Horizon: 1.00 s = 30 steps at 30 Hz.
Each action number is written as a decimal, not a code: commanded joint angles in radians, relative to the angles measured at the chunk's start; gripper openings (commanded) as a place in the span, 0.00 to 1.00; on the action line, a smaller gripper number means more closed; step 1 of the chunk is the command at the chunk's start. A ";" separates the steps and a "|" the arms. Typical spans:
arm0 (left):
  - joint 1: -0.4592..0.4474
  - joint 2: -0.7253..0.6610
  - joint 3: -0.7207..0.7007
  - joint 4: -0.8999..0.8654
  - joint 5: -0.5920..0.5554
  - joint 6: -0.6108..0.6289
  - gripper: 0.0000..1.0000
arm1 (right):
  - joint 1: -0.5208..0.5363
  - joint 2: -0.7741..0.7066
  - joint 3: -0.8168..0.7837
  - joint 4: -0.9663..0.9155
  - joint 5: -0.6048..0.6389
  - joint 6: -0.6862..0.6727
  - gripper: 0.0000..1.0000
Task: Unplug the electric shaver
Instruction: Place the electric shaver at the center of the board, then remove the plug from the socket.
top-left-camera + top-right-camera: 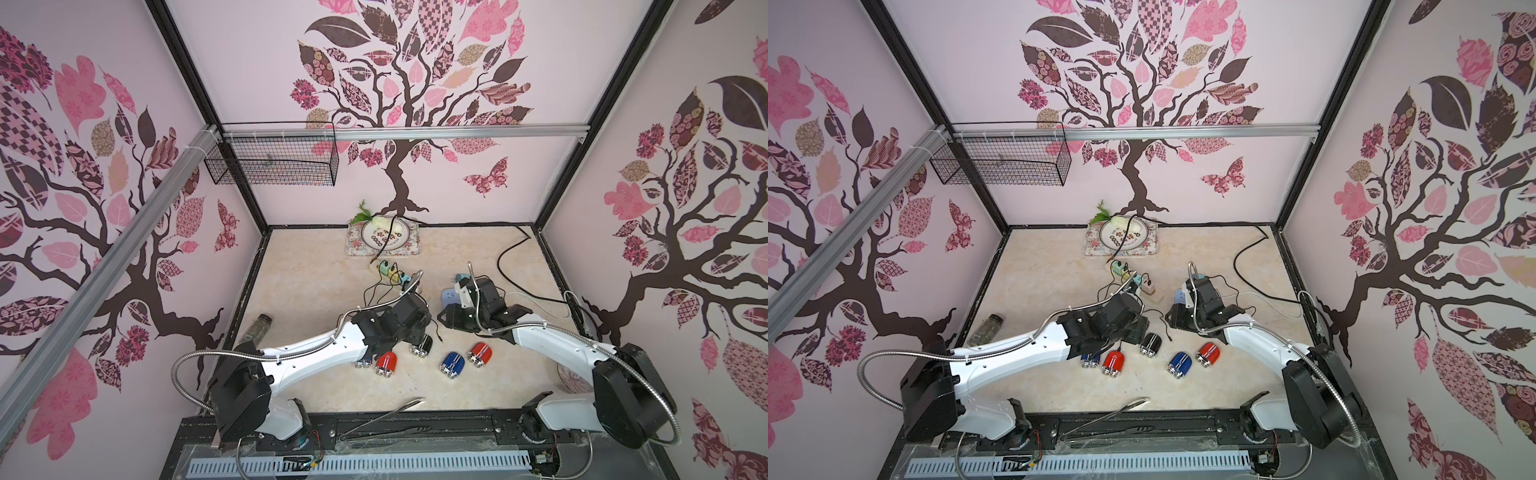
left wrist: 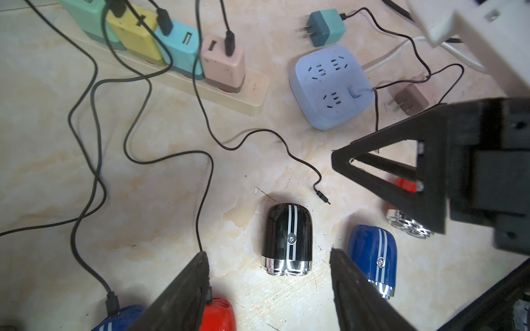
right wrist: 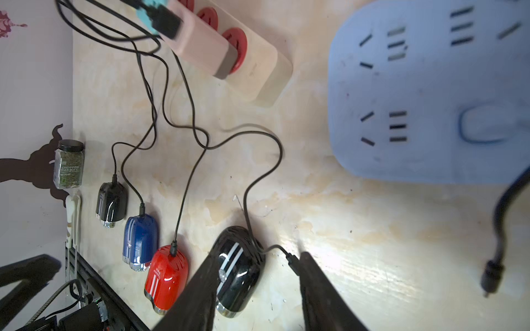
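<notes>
Left wrist view: black white-striped plastic shaver [image 2: 288, 238] on counter [image 2: 143, 200], just ahead of open, empty left jaws; right jaws parted, empty, loose black cable plug [image 3: 291, 259] beside.

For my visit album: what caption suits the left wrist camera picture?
Open left gripper over the black shaver, loose cable end beside it, chargers on a power strip beyond.

The bench is unevenly lit. In the right wrist view, the blue socket block [image 3: 424, 94] is blurred at upper right; glare is shown on the bench [image 3: 358, 275].
</notes>
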 commanded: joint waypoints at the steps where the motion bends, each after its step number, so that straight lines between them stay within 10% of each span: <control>1: 0.027 -0.030 -0.039 -0.014 -0.032 -0.010 0.63 | -0.003 -0.007 0.085 -0.043 0.044 -0.053 0.49; 30: 0.641 0.076 -0.067 0.287 0.395 -0.174 0.32 | 0.113 0.248 0.402 -0.062 0.277 -0.308 0.54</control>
